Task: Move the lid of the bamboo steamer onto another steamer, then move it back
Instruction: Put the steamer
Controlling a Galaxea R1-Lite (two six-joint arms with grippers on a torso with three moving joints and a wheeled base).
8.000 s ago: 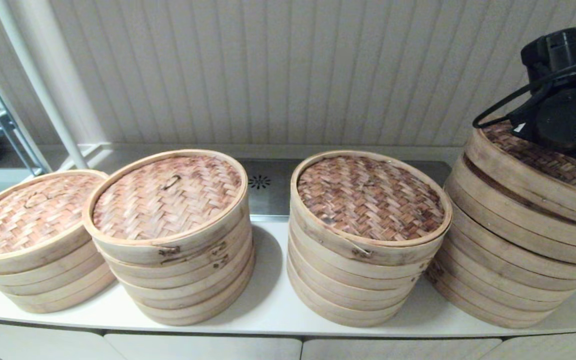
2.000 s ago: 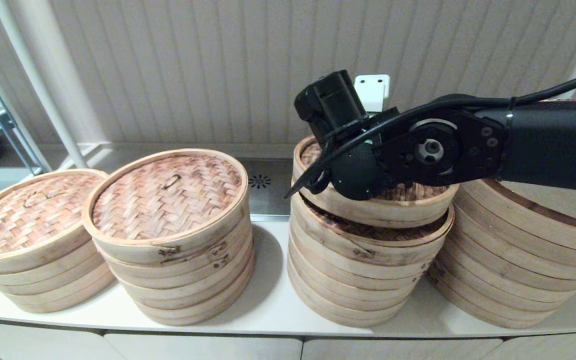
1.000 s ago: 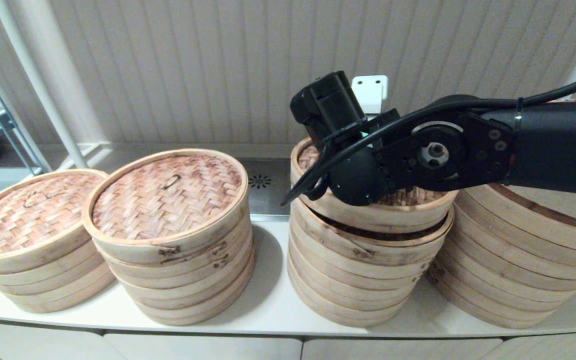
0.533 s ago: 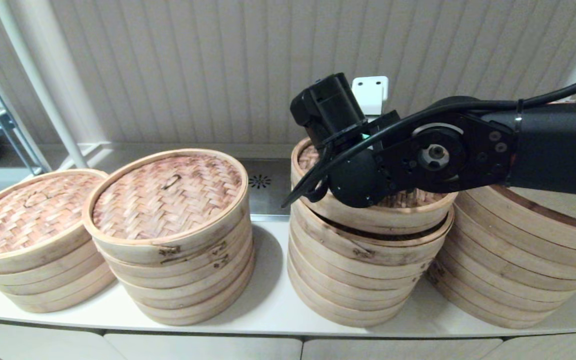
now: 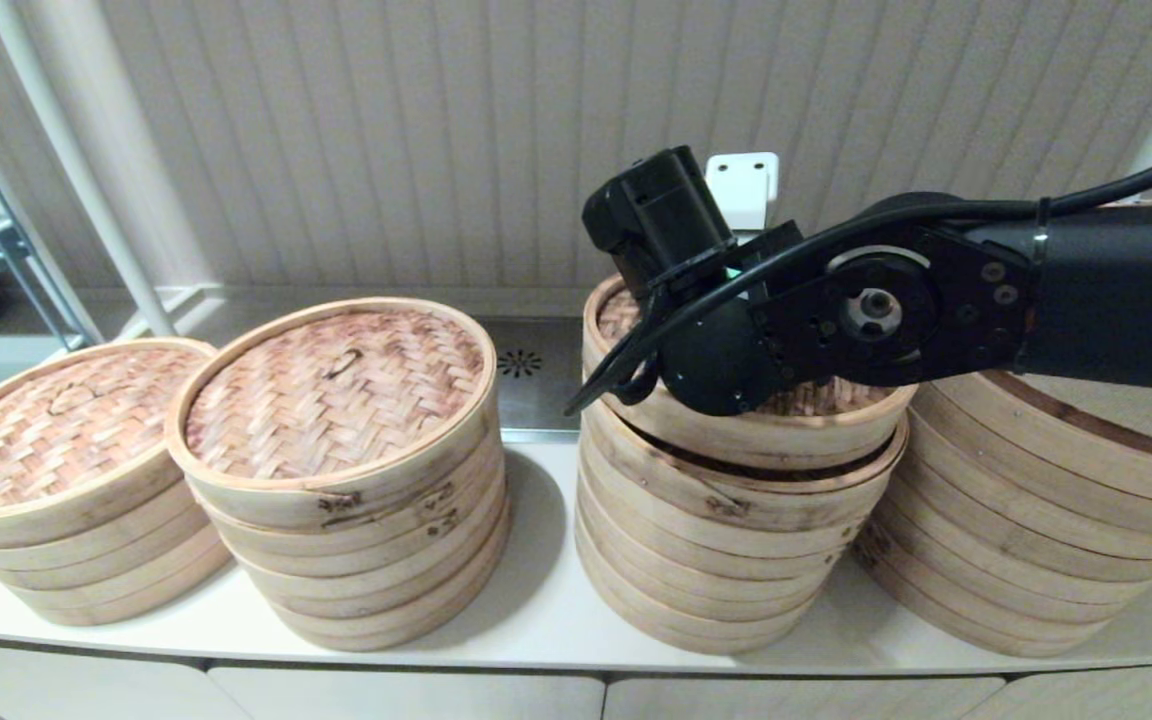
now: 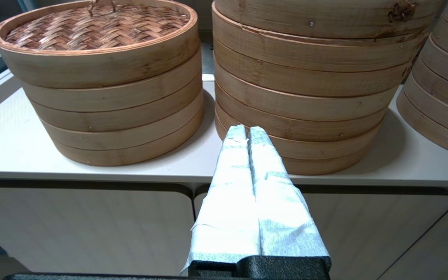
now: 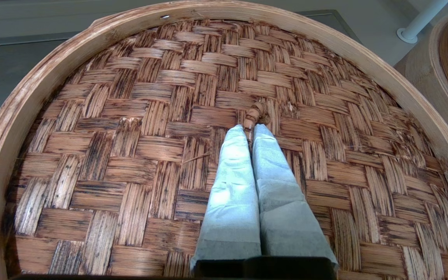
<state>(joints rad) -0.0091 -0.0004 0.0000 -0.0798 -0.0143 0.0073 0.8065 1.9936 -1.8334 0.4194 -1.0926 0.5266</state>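
The woven bamboo lid (image 5: 756, 435) lies level on top of the third steamer stack (image 5: 726, 560), over that stack's own lid, with a thin dark gap showing under its front rim. My right arm (image 5: 866, 310) reaches across it from the right and hides the fingers in the head view. In the right wrist view my right gripper (image 7: 249, 130) is shut on the small bamboo loop handle (image 7: 256, 112) at the centre of the lid (image 7: 130, 136). My left gripper (image 6: 247, 132) is shut on nothing, parked low in front of the counter edge.
The rightmost stack (image 5: 1036, 520) stands without a lid, its pale liner (image 5: 1126, 400) showing. Two lidded stacks (image 5: 336, 470) (image 5: 56, 500) stand at the left on the white counter (image 5: 536, 610). A slatted wall runs behind them, with a white post (image 5: 86, 170) at the far left.
The lid came from the rightmost stack over to the third stack. In the last two seconds it levelled out and sank closer to that stack's top. The left arm has not moved.
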